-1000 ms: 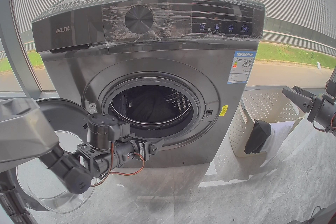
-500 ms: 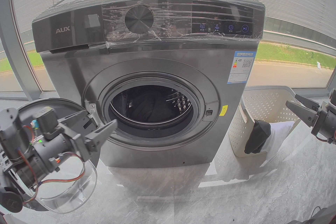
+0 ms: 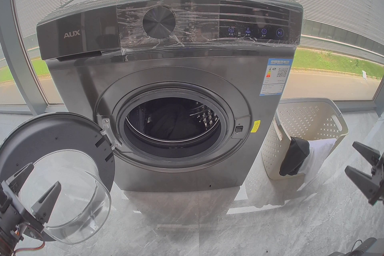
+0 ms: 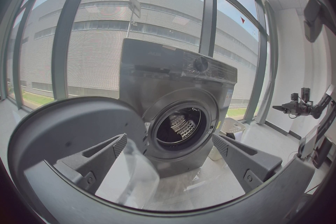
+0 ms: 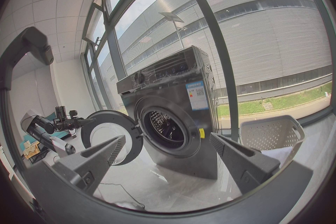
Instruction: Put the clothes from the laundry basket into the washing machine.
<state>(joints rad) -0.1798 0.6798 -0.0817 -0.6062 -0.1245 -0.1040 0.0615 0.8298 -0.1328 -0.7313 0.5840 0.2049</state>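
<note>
Marble floor (image 3: 240, 225). Centre, washing machine (image 3: 168, 69) holds dark clothing (image 3: 170, 123); right, laundry basket (image 3: 308, 109) has garments (image 3: 296, 155) waiting; my left gripper (image 3: 44, 176) and right gripper (image 3: 352, 157) gape empty.

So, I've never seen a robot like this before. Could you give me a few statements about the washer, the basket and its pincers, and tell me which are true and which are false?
1. The washing machine has its door shut. False: the door stands wide open, swung to the robot's left.
2. A dark garment hangs over the rim of the laundry basket. True.
3. The left pincer grips a piece of clothing. False: it is open and empty.
4. Dark clothing lies inside the drum. True.
5. The right pincer is open. True.
</note>
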